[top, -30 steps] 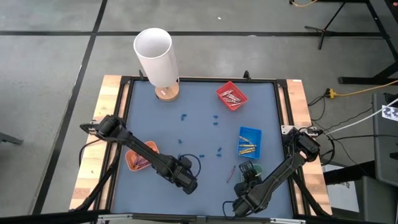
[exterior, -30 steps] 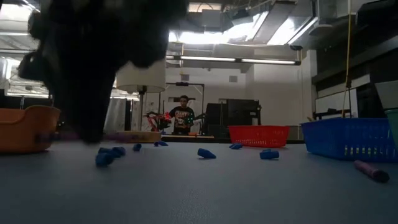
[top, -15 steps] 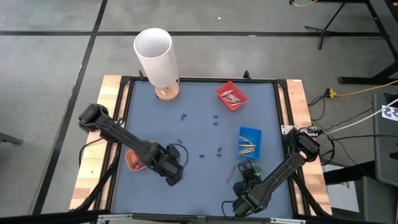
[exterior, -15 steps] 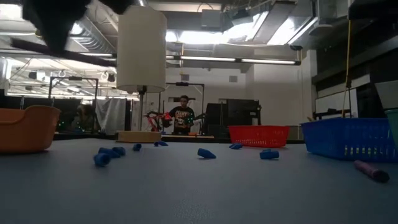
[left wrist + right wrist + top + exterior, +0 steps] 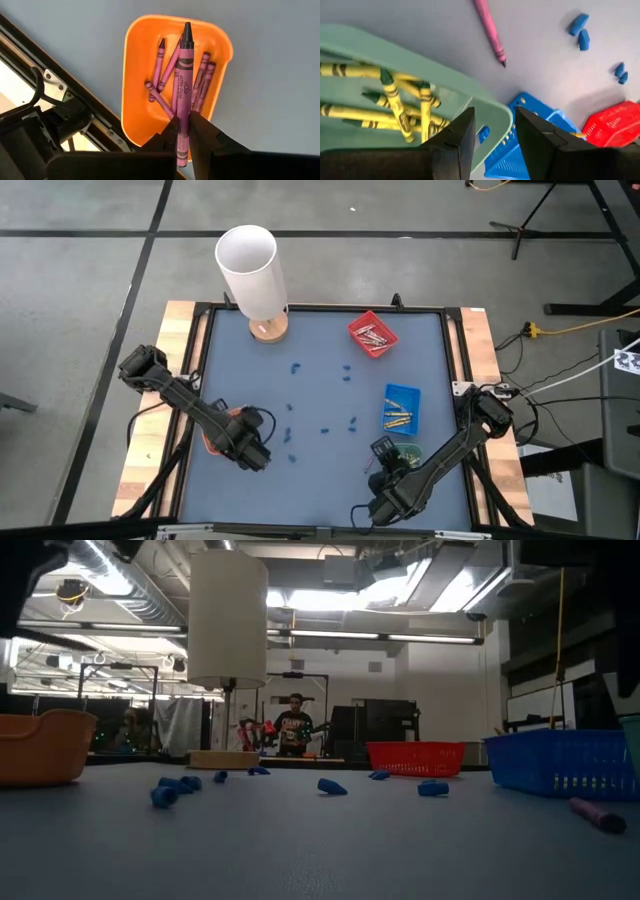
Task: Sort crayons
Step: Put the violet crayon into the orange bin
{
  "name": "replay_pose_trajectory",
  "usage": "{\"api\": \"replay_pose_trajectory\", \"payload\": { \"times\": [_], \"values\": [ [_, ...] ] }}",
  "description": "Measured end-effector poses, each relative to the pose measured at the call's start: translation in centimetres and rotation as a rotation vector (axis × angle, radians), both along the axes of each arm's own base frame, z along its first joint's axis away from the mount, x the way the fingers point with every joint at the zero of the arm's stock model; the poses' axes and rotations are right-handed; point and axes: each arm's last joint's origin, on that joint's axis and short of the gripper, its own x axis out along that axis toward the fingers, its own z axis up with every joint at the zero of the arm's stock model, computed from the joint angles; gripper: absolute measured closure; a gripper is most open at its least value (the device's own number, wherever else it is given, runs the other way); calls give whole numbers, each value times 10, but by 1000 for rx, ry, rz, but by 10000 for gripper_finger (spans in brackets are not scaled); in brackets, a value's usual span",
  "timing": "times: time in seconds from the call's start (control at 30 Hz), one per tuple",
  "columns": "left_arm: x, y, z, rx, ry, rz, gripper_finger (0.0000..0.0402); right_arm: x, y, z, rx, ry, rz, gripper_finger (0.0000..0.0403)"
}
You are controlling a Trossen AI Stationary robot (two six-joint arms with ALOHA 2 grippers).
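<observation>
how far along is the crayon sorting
Mostly done: purple crayons lie in the orange tray, yellow ones in the green tray, and the red tray and blue tray hold crayons too. In hand: the left gripper is shut on a purple crayon above the orange tray. Left: one loose crayon on the mat by the right gripper, whose jaws are open.

The purple crayon's (image 5: pixel 182 95) lower part is held between the left gripper's (image 5: pixel 183 131) fingers. Beside the right gripper (image 5: pixel 492 131), the green tray (image 5: pixel 485 107) is cut off at the edge.
</observation>
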Motion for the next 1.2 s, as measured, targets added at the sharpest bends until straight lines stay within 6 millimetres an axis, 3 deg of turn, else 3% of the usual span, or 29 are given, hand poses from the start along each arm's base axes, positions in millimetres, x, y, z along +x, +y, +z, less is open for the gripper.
{"api": "replay_pose_trajectory", "payload": {
  "times": [0.53,0.7,0.87,1.03,1.2],
  "values": [
    [-21,-6,-32,60,68,-35,305,23,-10,-3,90,-14,79,265],
    [-20,-7,-33,51,56,-34,300,16,-13,2,77,84,55,265],
    [-18,-8,-34,35,33,-33,300,12,-16,18,29,124,3,265],
    [-16,-10,-35,21,11,-34,300,19,-11,34,56,49,24,265],
    [-14,-11,-35,10,-7,-34,300,33,-1,34,144,-83,112,265]
  ]
}}
